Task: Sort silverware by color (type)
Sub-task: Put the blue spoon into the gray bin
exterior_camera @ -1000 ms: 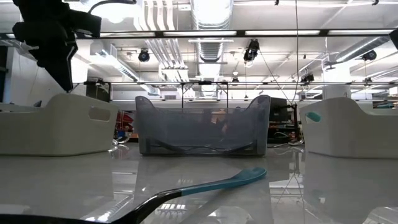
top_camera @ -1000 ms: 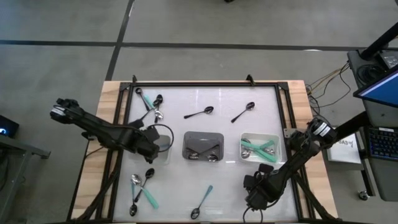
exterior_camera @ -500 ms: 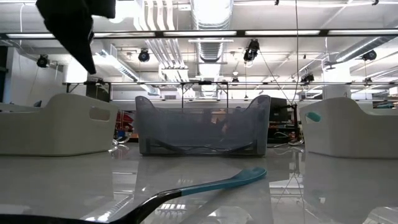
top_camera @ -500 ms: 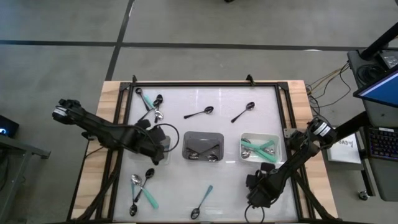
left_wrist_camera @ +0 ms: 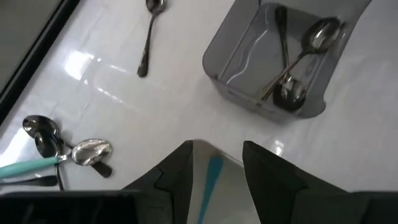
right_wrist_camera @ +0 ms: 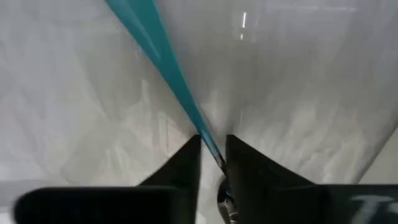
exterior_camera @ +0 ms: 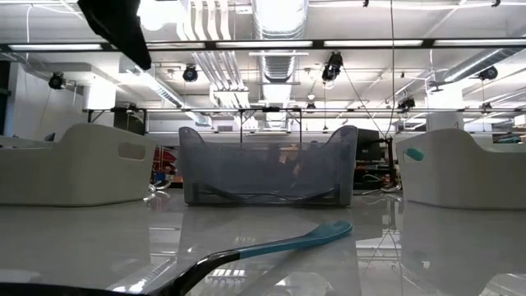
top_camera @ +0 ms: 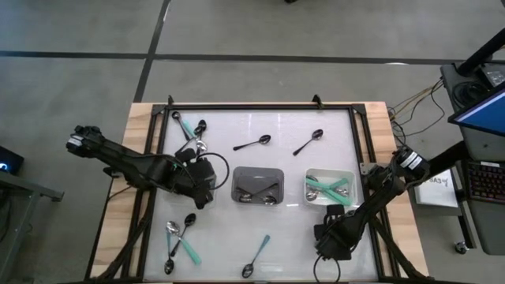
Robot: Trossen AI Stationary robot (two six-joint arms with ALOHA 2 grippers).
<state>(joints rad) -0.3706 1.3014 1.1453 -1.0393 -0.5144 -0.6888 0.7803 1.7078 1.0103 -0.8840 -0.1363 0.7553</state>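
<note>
Across the glossy white tabletop (top_camera: 229, 162), framed in black rails on a pale wooden base, the ceiling lights show as reflections. Grey concrete floor surrounds it, and the low view looks into a hall with silver ducts and strip lights overhead.

Two slim black spoons (top_camera: 254, 143) lie apart on the far half. Mixed black, silver and mint spoons cluster at the far left corner (top_camera: 191, 131) and near the left front (top_camera: 180, 237). One teal-handled spoon (top_camera: 256, 256) lies alone at the front.

The grey plastic middle tray (top_camera: 258, 172) holds shiny silver metal spoons (left_wrist_camera: 305, 43). The white right tray (top_camera: 349, 188) holds mint-green plastic spoons (top_camera: 323, 188).

The left tool (top_camera: 203, 189) hangs just left of the grey tray, its fingers (left_wrist_camera: 180, 171) spread and released. The right tool (top_camera: 330, 243), at the front right, is closing on a teal-handled spoon.
</note>
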